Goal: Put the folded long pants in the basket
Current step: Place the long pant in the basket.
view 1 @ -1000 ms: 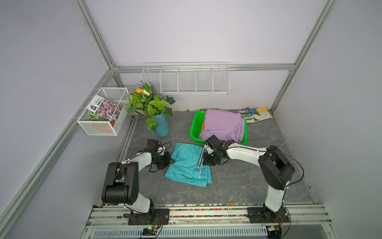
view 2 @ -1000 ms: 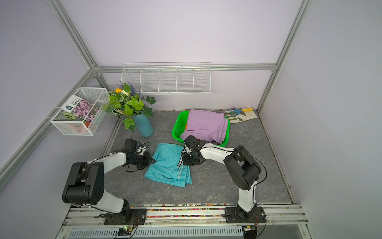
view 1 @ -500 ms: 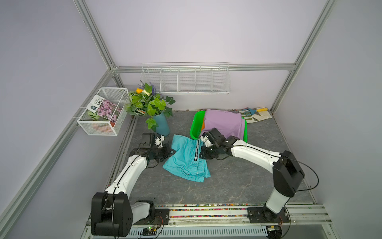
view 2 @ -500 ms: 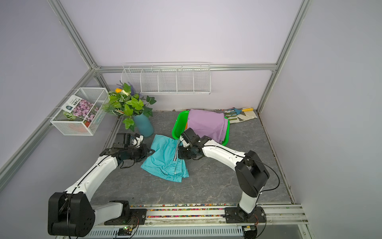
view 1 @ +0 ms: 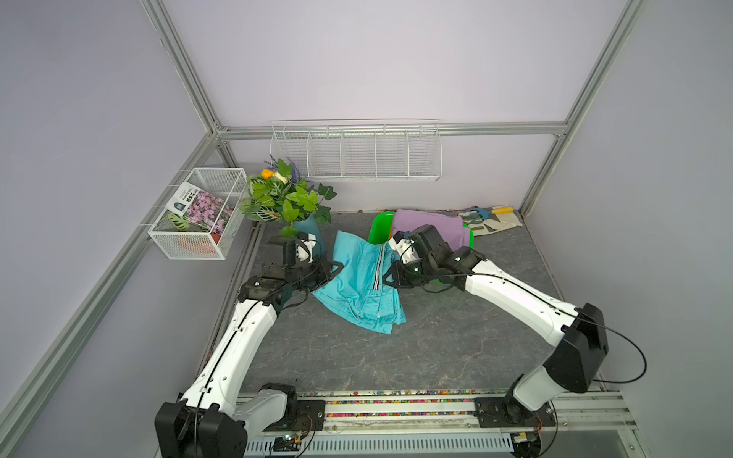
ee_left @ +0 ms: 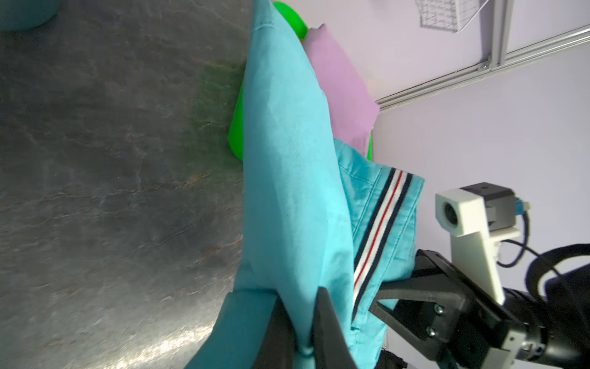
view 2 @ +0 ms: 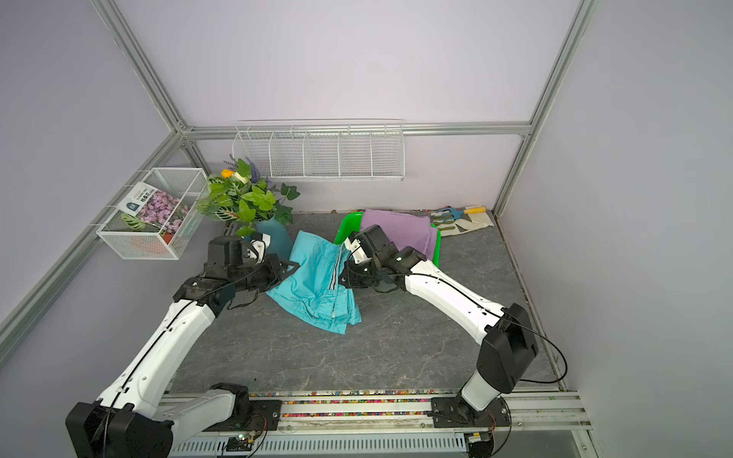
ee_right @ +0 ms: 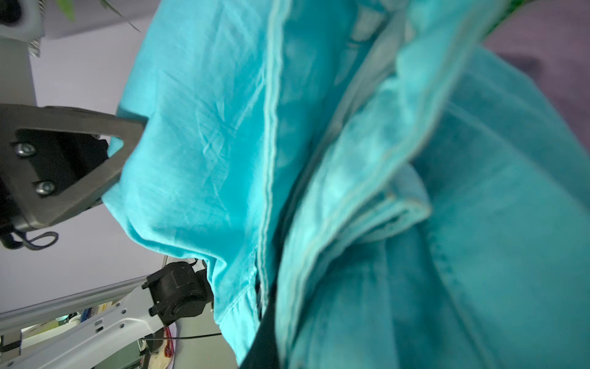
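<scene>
The teal folded long pants [view 1: 357,277] [view 2: 313,277] with a striped side seam hang between my two grippers, and their near end droops clear of the table. My left gripper [view 1: 335,266] [ee_left: 300,294] is shut on the teal cloth [ee_left: 287,159] at one edge. On the striped edge my right gripper [view 1: 390,277] [ee_right: 277,319] is shut, with cloth [ee_right: 319,159] filling its view. Just behind stands the green basket [view 1: 377,230] [view 2: 344,228] [ee_left: 236,137], with the lilac pants [view 1: 428,226] [view 2: 400,230] [ee_left: 338,80] lying on top of it.
A blue vase [view 1: 311,234] of leafy flowers stands at the back left, close to my left gripper. A white wire basket [view 1: 198,222] hangs on the left wall and a wire rack [view 1: 357,158] on the back wall. Pale gloves and garden tools [view 1: 492,222] lie back right.
Both arms have stretched out and lifted the teal pants off the table, carrying them back toward the green basket. Both grips have stayed shut.
</scene>
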